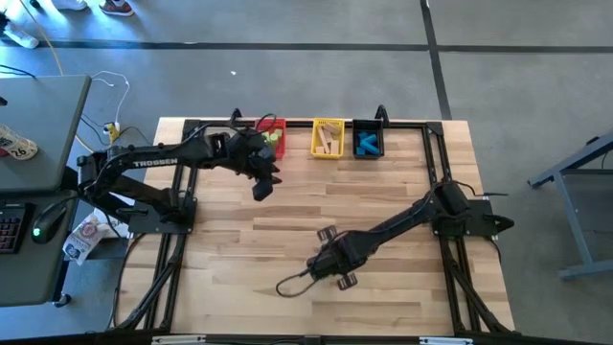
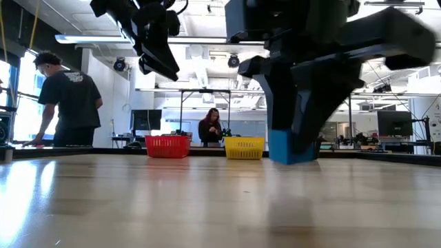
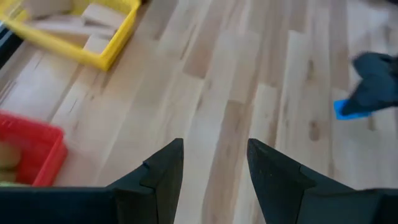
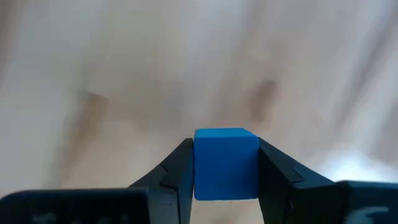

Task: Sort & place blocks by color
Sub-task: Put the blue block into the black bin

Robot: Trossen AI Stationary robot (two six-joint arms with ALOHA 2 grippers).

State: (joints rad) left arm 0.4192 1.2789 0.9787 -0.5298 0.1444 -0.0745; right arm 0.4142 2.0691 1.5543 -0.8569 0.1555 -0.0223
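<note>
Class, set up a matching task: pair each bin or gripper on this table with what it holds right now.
Things:
1. red bin
2. yellow bin
3. black bin
4. right gripper

Contents:
a. tan blocks
b. one blue cube, clamped between its fingers
c. green blocks
d. blue blocks

Pairs: 1-c, 2-a, 3-d, 4-b

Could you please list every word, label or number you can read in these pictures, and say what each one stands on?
"TROSSEN": white letters along the left arm, seen in the high view.
A red-and-white tag on the grey desk at the left edge bears digits, too small to read.
The low view and both wrist views show no readable text.
</note>
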